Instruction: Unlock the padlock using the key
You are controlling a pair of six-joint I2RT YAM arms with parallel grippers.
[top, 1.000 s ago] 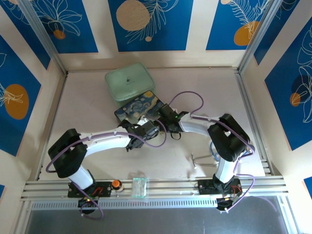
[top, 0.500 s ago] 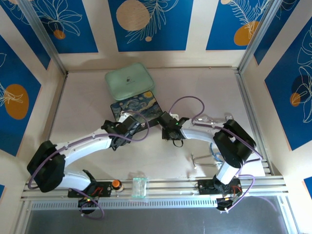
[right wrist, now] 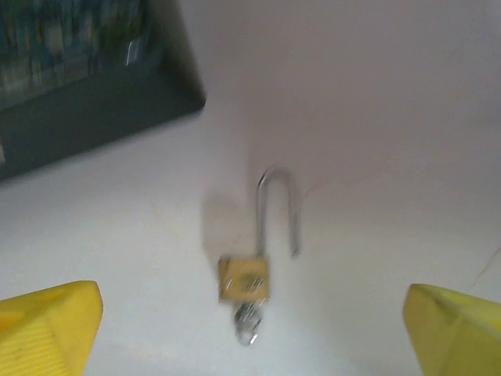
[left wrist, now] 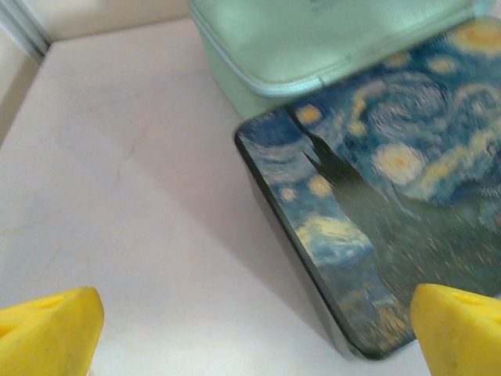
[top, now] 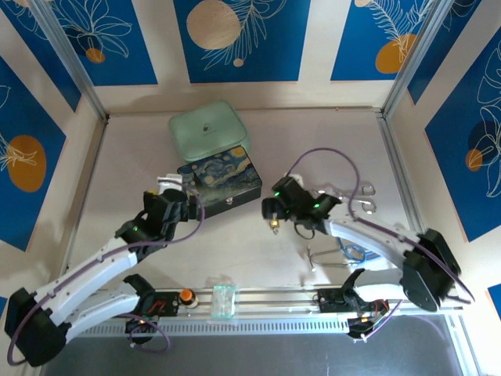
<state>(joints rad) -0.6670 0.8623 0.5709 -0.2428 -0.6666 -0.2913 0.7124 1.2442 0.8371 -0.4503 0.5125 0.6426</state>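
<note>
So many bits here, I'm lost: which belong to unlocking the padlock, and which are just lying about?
For the job:
padlock
key, at its base

Lying about:
painted box
mint-green case
bent wire piece
small clear tub

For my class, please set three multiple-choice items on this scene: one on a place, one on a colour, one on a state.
1. Where does the tiny brass padlock lie in relation to the starry-night painted box?
A. On its lid
B. On the white table beside its corner
C. Inside it

2. What colour is the soft zipped case at the far side of the table?
A. Pale mint green
B. Red
C. Black

3. How does the padlock's thin silver shackle stand?
A. Shut in the body
B. Taken off entirely
C. Open, one leg free

Answers:
1 B, the right wrist view shows it flat on the table near the box's dark corner.
2 A, the top view shows a pale green case.
3 C, one leg ends beside the body, not in it.
</note>
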